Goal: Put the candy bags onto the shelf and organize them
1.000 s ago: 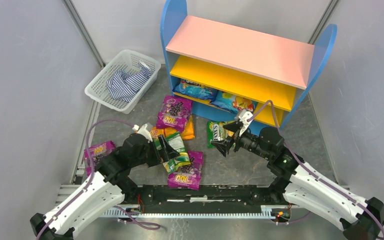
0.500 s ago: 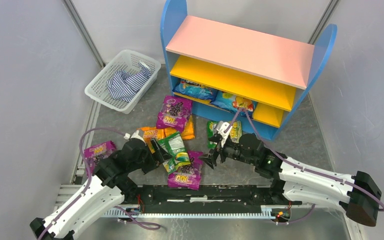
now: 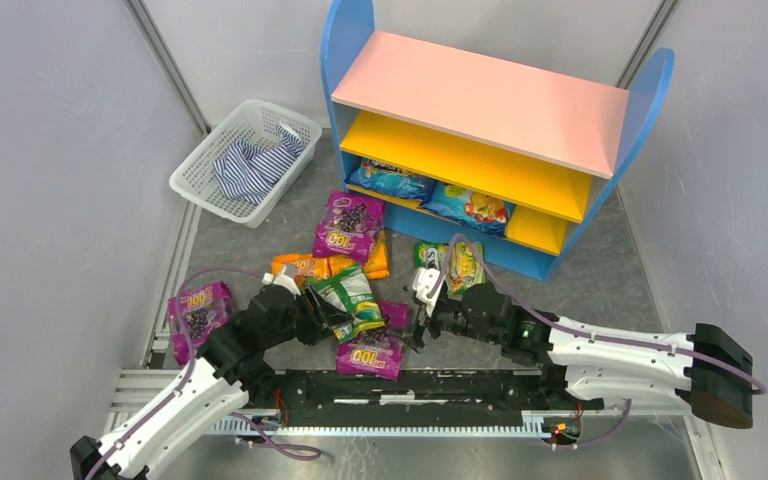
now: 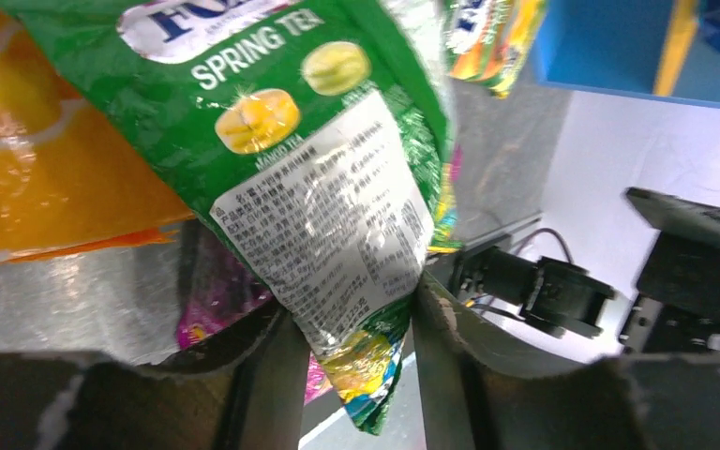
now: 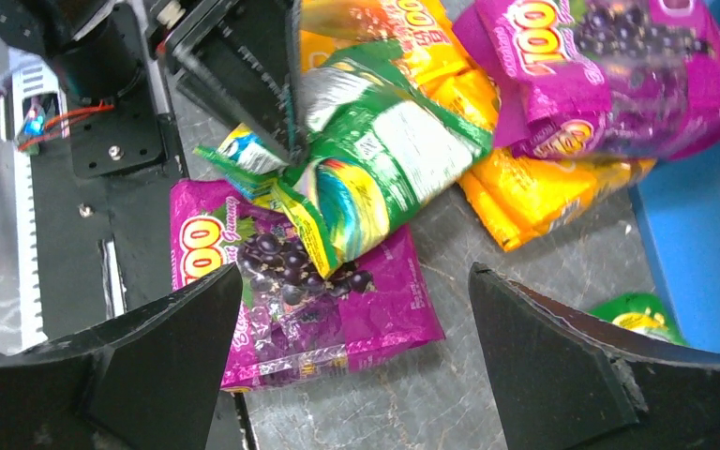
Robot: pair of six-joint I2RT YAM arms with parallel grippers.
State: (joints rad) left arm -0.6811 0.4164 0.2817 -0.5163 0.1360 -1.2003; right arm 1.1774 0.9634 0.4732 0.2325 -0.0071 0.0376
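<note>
You are pinching the lower end of the green bag (image 4: 319, 187), lying atop the purple bag (image 5: 291, 281) before the shelf (image 3: 480, 100), with your left gripper (image 4: 352, 314), your right gripper (image 5: 354, 300) hanging wide open, so be squeezing firmly before lifting.

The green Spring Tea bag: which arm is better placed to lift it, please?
Left: the left fingers bracket the green bag at its lower end; the right fingers stand open above a purple bag, empty.

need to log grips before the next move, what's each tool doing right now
Left tool: closed on the lower end of the green candy bag.
Right tool: open, holding nothing.
</note>
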